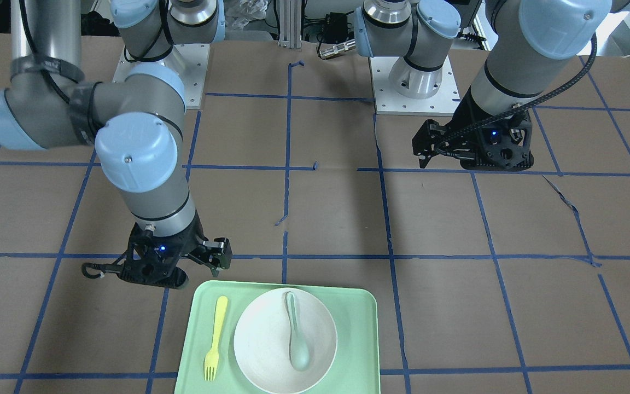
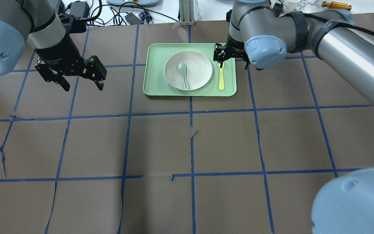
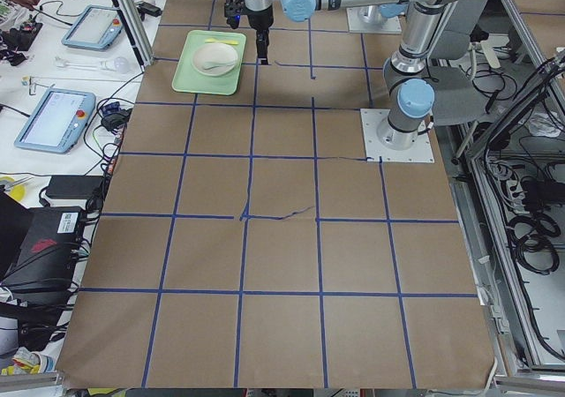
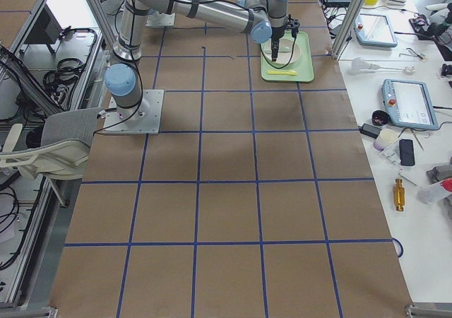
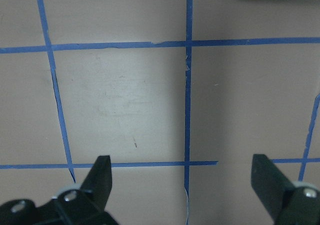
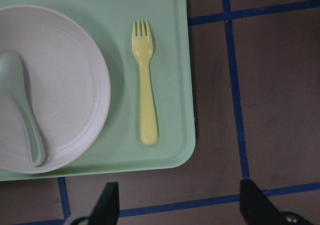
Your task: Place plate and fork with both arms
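Overhead exterior is showing the right gripper (image 2: 234, 61) hanging agape and empty over the fork (image 2: 221, 76), lying on the tray (image 2: 154, 87) just right of the plate (image 2: 200, 70), the left gripper (image 2: 83, 83) gaping well left; off-centre closing would be skidding the slim fork away.

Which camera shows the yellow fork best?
The right wrist view: the fork lies whole and large on the tray. Front-facing shows it smaller, overhead hides its tines, side views a yellow sliver, left wrist nothing.
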Tool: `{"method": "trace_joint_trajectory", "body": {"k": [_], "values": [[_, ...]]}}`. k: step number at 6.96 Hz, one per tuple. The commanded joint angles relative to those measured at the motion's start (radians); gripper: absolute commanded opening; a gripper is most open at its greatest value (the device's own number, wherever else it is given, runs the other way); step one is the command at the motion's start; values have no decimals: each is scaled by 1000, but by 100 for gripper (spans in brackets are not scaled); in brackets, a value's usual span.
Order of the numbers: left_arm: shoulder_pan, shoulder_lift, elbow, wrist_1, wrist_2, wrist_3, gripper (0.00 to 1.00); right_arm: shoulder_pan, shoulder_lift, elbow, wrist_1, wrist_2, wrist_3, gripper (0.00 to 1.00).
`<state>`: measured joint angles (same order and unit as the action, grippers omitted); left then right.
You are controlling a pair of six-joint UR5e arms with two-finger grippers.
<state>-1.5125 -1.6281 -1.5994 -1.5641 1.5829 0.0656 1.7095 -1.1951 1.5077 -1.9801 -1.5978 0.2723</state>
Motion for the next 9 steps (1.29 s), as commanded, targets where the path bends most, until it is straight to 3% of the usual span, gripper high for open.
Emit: {"method": "trace_joint_trajectory", "body": {"k": [1,2,4,5,6,9], "values": [[0,4,0,19,0,-1,100,2,-142,-1,143,-5,4,100],[0,5,1,19,-3,0,100,4,-199,-15,256,24,4,100],[0,5,-1,19,-1,0,100,9,-244,-15,291,27,-14,100],[0,4,-4,19,0,0,100,3,-274,-1,297,19,-118,100],[0,2,-5,19,-1,2,100,-7,-299,0,394,7,-145,100],[2,4,-26,24,0,14,100,-36,-302,-24,396,19,-143,100]]}}
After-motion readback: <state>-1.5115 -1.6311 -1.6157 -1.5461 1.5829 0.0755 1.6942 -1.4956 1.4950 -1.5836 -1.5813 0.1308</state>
